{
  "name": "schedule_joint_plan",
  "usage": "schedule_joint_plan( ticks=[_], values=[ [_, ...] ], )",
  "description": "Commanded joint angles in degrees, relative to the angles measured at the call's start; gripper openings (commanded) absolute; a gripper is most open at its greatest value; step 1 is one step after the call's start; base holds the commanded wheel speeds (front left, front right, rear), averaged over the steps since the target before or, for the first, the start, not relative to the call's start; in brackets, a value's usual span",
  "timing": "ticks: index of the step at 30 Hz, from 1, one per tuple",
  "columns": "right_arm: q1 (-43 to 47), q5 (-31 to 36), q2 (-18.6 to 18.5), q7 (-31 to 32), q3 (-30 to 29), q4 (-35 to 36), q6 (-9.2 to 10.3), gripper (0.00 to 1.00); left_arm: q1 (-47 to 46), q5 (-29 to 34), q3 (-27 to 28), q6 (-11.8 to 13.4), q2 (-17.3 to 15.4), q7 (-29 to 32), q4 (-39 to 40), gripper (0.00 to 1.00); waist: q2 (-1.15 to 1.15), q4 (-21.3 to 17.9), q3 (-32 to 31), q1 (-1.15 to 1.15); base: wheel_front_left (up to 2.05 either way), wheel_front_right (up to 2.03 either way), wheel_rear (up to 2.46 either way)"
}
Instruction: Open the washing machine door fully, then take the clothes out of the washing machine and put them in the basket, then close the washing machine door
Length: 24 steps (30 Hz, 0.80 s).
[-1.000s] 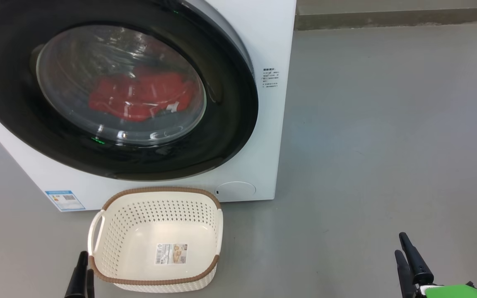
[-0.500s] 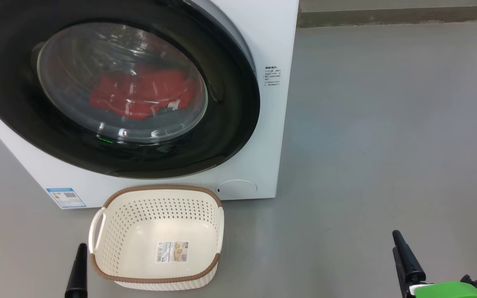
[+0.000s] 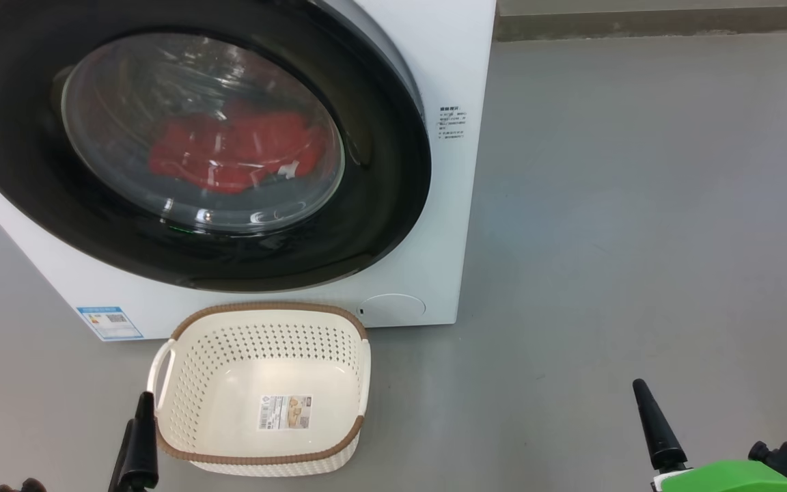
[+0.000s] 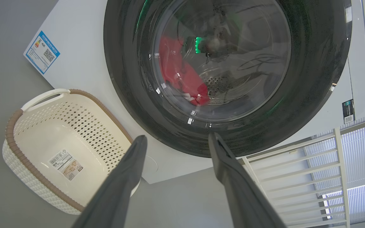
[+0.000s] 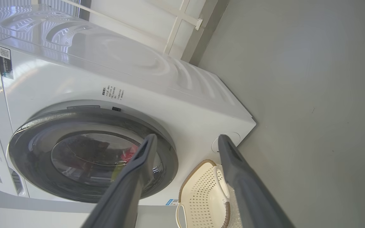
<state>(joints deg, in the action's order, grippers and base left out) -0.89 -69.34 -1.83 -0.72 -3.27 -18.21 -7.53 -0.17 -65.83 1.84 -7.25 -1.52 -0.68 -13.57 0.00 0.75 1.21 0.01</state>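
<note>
**Observer:** What could go wrong from here?

**Operator:** Largest first.
- Washing machine (image 3: 455,68): ahead of the left pincer (image 4: 176,136) and ahead-left of the right pincer (image 5: 187,136). Neither touches it.
- Door (image 3: 380,205): shut, beyond the left pincer's fingertips. It looks glossy, so I expect my fingers could slip off, and I cannot make out a handle.
- Basket (image 3: 264,309): on the floor (image 3: 605,239) just beside the left pincer, on the side toward the right one, low in front of the door. I judge a swinging door or a lowered arm might knock it.

**Observer:** And the clothes?

**Operator:**
- Clothes (image 3: 229,150): red, behind the door's glass (image 3: 127,89), farther ahead of the left pincer. I can't reach them until the door opens, and a rushed grab could drop them short of the basket.
- Left pincer: fingers spread, holding nothing.
- Right pincer: likewise spread and empty, well apart from the basket.
</note>
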Motion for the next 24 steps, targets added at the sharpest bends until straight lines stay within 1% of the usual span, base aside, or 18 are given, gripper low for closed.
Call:
schedule_joint_plan(
  ticks=[1, 24],
  values=[
    [-1.34, 1.79, -0.47, -0.68, 0.93, 1.66, 0.01, 1.00, -0.30, 1.89, 0.50, -0.09, -1.10, -0.67, 1.96, 1.00, 0.00, 0.00, 0.03, 0.00, 0.00, 0.00, 0.00],
    [-1.75, 15.27, -0.64, -4.53, 3.50, 3.37, 0.02, 1.00, 0.27, 17.15, -1.07, -0.14, -2.07, -4.54, 5.68, 1.00, 0.00, 0.18, 0.92, -0.01, 0.00, 0.00, 0.00]
  ],
)
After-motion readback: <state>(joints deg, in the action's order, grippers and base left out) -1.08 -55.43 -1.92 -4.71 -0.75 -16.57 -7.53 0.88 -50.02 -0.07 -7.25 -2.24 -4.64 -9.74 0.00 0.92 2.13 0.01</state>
